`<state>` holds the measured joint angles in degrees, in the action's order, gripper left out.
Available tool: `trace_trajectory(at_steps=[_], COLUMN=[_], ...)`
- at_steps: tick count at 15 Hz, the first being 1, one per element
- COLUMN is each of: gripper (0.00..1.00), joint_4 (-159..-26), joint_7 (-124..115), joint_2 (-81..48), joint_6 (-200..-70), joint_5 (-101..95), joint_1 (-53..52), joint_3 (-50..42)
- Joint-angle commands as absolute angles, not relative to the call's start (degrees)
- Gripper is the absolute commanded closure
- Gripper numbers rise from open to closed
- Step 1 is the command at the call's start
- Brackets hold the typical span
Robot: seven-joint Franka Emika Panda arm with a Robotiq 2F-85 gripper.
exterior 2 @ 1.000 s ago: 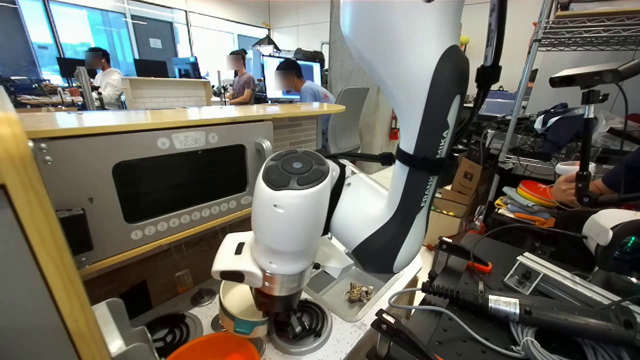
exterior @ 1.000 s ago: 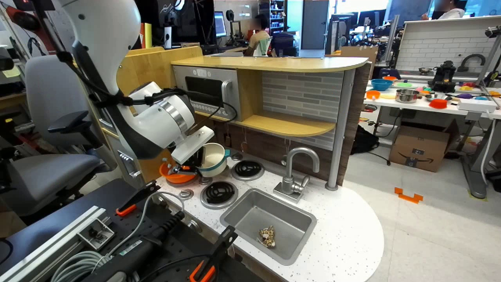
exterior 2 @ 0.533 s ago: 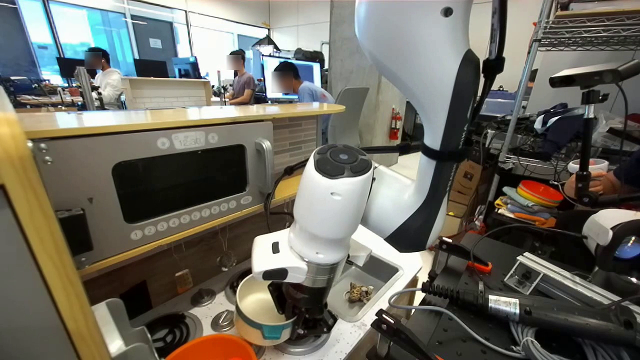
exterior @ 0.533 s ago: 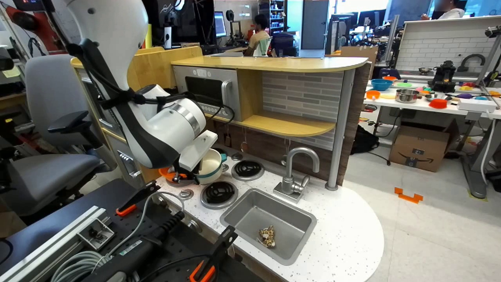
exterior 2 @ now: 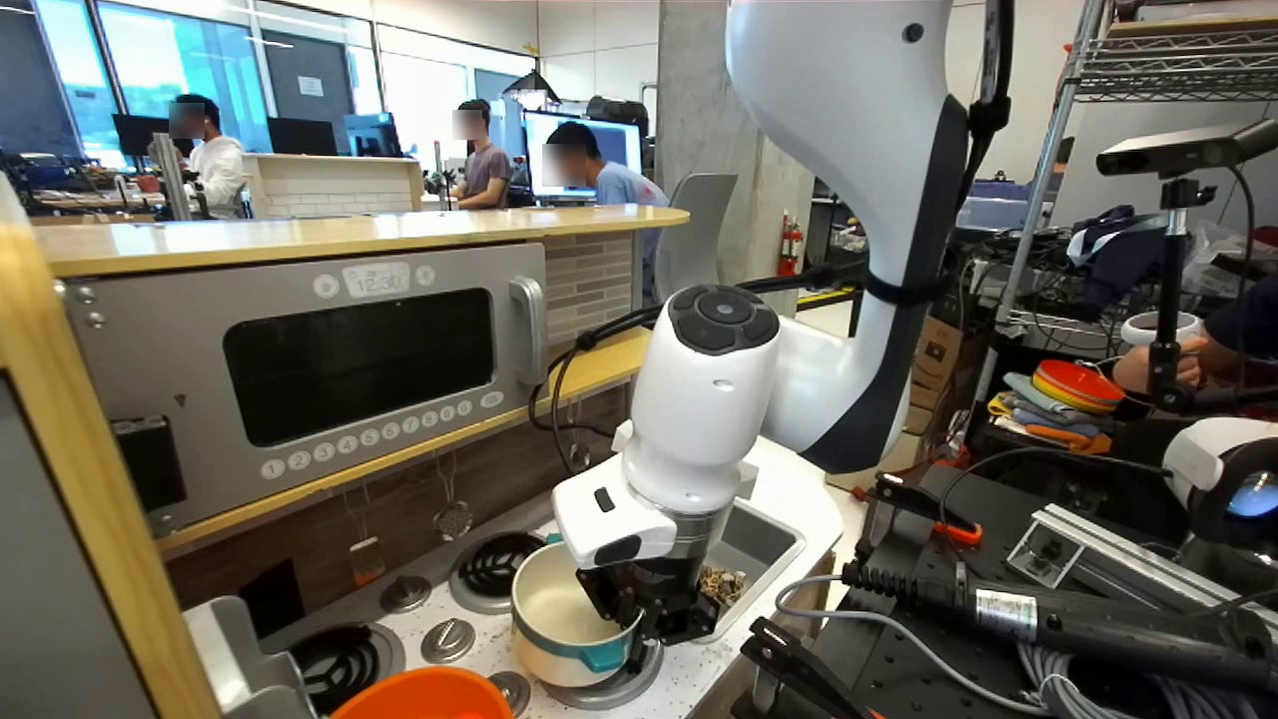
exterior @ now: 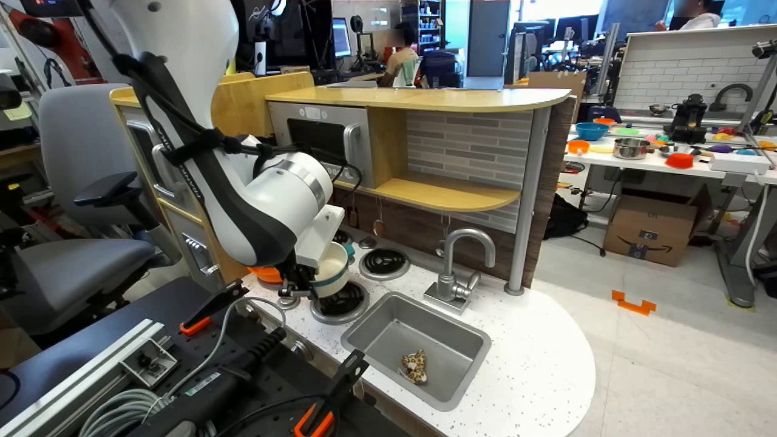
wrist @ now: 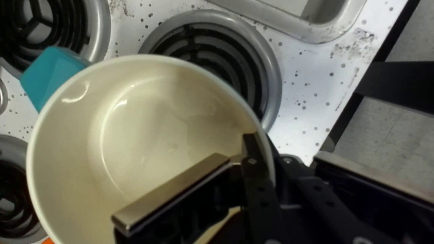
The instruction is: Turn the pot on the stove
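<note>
Both pot (exterior 2: 554, 609) and gripper (wrist: 261, 144) had moved right since the earlier frame, to lower centre in an exterior view. We found the gripper clamped on the pot's wall, presumably to turn it on the stove (wrist: 129, 37), by a burner (wrist: 220, 54), which the pot partly hid; we could not tell whether they touched. We counted one pot, one orange bowl (exterior 2: 429, 694) and, in the wrist view, three burners.
</note>
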<state>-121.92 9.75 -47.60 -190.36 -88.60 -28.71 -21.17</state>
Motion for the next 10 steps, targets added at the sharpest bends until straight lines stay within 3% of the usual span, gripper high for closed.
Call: trace_trajectory(at_steps=[1,2,3,10], gripper=[0.99,0.99,0.99,0.99], joint_4=[-122.43,-123.53,-122.59,-122.45], joint_7=[14.55,20.33,18.85,22.34], joint_2=[-46.58,-44.08,-47.23,-48.62], joint_6=[-193.65,-188.68,-195.3,-198.1], joint_5=[-93.98,-95.68,-96.89,-100.9], joint_1=[-28.16,-18.18,-24.4,-22.07], joint_3=[-22.17,-12.81,-19.75,-21.8])
